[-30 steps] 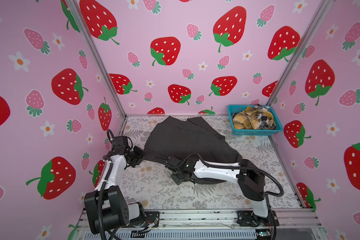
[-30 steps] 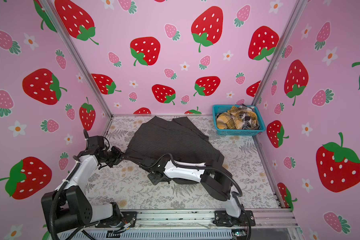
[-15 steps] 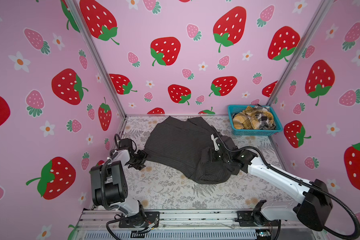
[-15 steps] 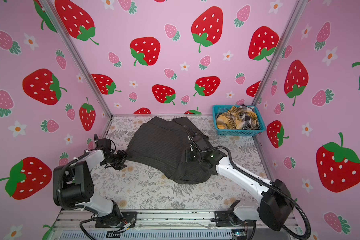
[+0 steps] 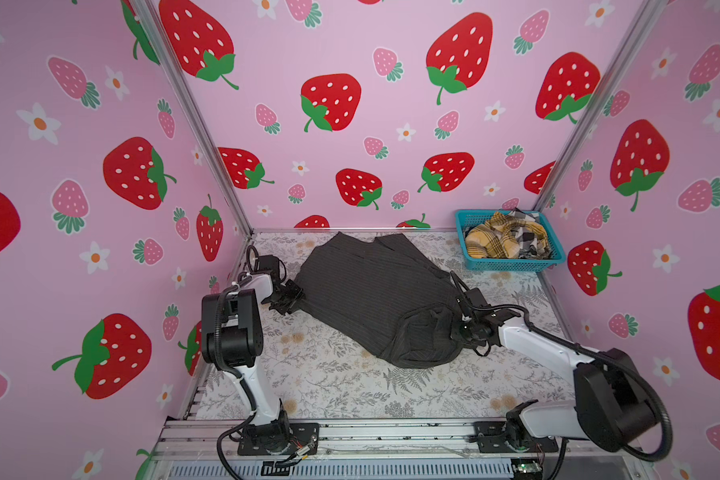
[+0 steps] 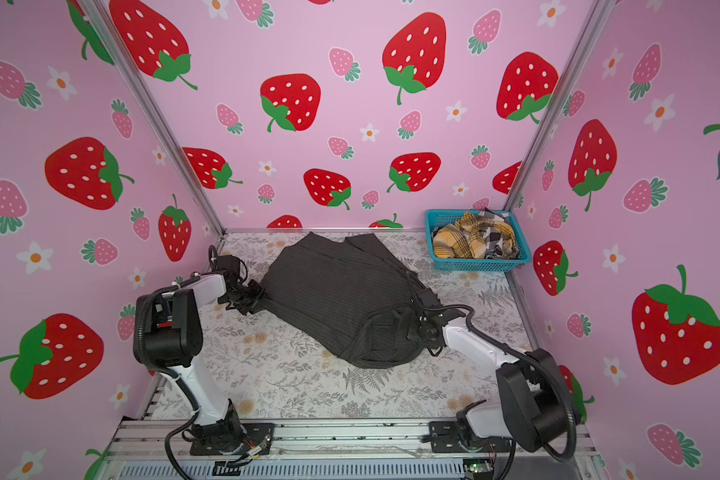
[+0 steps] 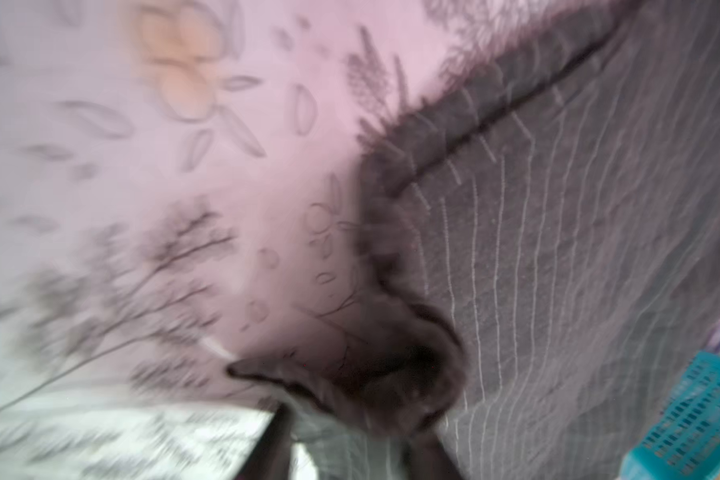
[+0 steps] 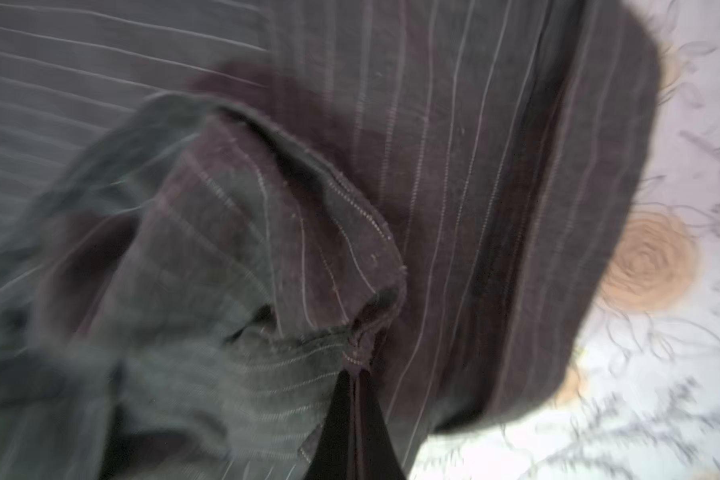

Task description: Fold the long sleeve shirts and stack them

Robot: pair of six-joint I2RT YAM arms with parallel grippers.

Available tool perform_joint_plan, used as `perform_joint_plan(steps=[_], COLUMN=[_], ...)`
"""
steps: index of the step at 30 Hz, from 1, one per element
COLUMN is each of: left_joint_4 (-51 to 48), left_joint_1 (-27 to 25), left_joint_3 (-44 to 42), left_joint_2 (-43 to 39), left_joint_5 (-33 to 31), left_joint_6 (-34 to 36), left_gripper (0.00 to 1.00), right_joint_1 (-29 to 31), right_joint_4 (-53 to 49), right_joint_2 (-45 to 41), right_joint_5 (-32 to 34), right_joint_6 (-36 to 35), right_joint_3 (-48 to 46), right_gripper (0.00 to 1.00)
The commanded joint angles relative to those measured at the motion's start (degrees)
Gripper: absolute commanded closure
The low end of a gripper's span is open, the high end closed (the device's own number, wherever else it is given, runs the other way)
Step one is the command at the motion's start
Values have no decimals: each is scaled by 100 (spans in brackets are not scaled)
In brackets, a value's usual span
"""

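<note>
A dark charcoal pinstriped shirt (image 5: 371, 291) (image 6: 337, 299) lies spread across the middle of the table, its front right part bunched and doubled over. My left gripper (image 5: 292, 296) (image 6: 258, 300) is at the shirt's left edge. In the blurred left wrist view that gripper (image 7: 350, 419) has a bunched corner of the shirt (image 7: 558, 249) between its fingers. My right gripper (image 5: 460, 332) (image 6: 416, 332) (image 8: 356, 372) is shut on a hem fold of the shirt (image 8: 267, 232) at the bunched end. A yellow plaid shirt (image 5: 491, 243) and a black-white check shirt (image 5: 531, 240) lie crumpled in the basket.
A teal mesh basket (image 5: 512, 264) (image 6: 479, 262) (image 7: 699, 419) stands at the back right corner. Pink strawberry walls close in the left, back and right. The floral table cloth (image 5: 329, 386) shows bare in front of the shirt. Both arm bases sit on the front rail.
My right gripper has drawn back from the middle left to the right with shirt cloth, doubling the shirt's front part over. The left gripper has come down, still part open and closing, at the shirt's left edge.
</note>
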Motion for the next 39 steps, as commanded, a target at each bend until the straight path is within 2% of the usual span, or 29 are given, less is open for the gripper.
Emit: perform_joint_plan(steps=[1,5,9,12,15,18,23,28,32,34,36,37,39], left_joint_4=[-407,-601,-888,-982,-1095,-1124,-1286,-1483,-1496,-1442,-1441,-1483,-1636], left_joint_1=[2,77,131,105,72,71,151,199,201,201,186,158,143], left_joint_3=[173,165,-94,-452,-738,-1063,-1512,-1843,-2277,-2474,-2572,-2599,-2587], left_joint_2=[267,-32,-986,-1829,-2288,-2625,-2994,-3130,-3299,-3358,-3345,-3370,-3495], left_joint_5=[-364,-623,-1163,-1187,-932,-708,-699,-732,-738,-699,-593,-556,-581], left_joint_6=[-30,-116,-335,-406,-411,-430,-314,-39,21,64,91,103,158], left_gripper=[100,100,100,100,100,100,100,100,100,100,65,52,36], right_joint_1=[-215,-550,-764,-799,-797,-792,-779,-779,-779,-770,-700,-598,-385], right_joint_4=[338,596,178,-434,-861,-986,-1093,-1791,-2760,-3032,-2980,-2810,-2484], right_joint_2=[965,2562,3775,4113,3790,2896,800,-1410,-2480,-2901,-3385,-3588,-3909], right_joint_5=[46,70,174,201,193,-33,-65,655,1207,1030,386,35,-432], right_joint_6=[-435,-998,-1493,-1742,-1828,-1855,-1702,-1289,-915,-741,-661,-624,-491], right_joint_3=[422,1900,4289,6102,6840,6521,4774,3097,2543,2220,1626,1266,765], right_gripper=[100,100,100,100,100,100,100,100,100,100,100,100,100])
